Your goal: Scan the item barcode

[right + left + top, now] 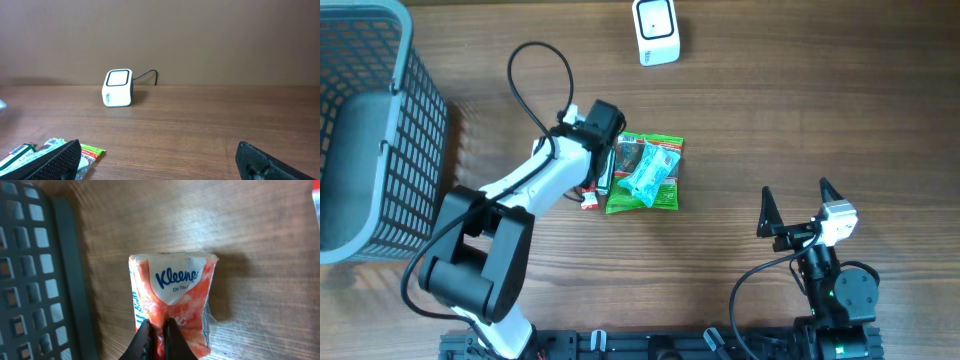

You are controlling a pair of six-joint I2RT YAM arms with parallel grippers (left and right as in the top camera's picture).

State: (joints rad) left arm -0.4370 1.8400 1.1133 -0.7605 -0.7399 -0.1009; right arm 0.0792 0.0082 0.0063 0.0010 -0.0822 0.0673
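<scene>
Jaws of left gripper (pixel 156 330) pressed together at near edge of Kleenex pack (pixel 172 295); wrapper held. Pack hangs above bench (pixel 260 240). Jaws of right gripper (pixel 795 205) spread, idle. Barcode scanner (pixel 656 30) well apart. Judgement: early stage; pack lifted; presentation and scan outstanding.

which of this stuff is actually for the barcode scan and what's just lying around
For the job:
Kleenex pack, pinched in the left gripper
white scanner

Lying about for now:
green packet
blue wrapped item
grey basket
right gripper, open and empty
</scene>
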